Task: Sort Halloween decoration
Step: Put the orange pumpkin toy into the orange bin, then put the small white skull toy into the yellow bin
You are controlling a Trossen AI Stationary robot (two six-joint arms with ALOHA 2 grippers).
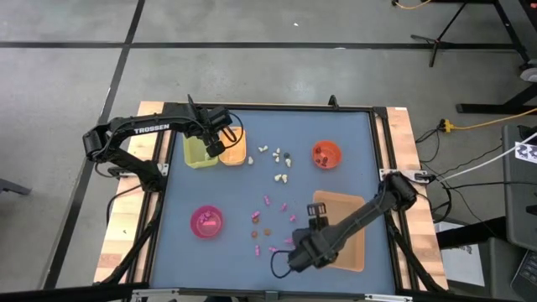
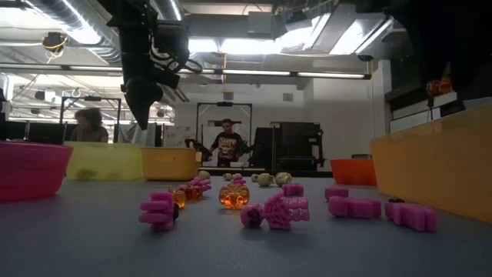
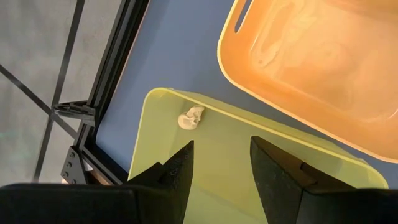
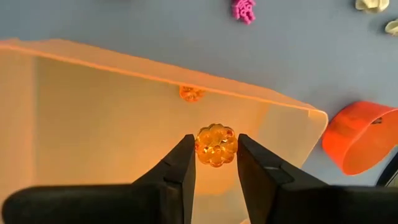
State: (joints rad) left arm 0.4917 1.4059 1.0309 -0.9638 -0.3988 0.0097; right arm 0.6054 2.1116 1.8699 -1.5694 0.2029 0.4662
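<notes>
Our right gripper (image 4: pixel 215 163) pinches an orange pumpkin (image 4: pixel 216 144) over the tan tray (image 4: pixel 93 118); our open left gripper (image 3: pixel 221 163) hovers above a green tray (image 3: pixel 217 143) holding a cream skull (image 3: pixel 191 117).

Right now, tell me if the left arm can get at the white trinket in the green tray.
Probably yes: the left hand hangs open over the green tray, and nothing covers the white trinket.

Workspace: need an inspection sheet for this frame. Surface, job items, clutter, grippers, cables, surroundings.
Surface: blue table mat, wooden side rails.
Job's things: loose pink trinkets and cream trinkets mid-table; one cream trinket in the green tray; one orange trinket in the tan tray.
Clutter: nothing seen.
Grippers: left gripper open above the green tray; right gripper shut on an orange bead over the tan tray.
Cables: yellow cord on the floor.
Surroundings: two people beyond the table.
</notes>
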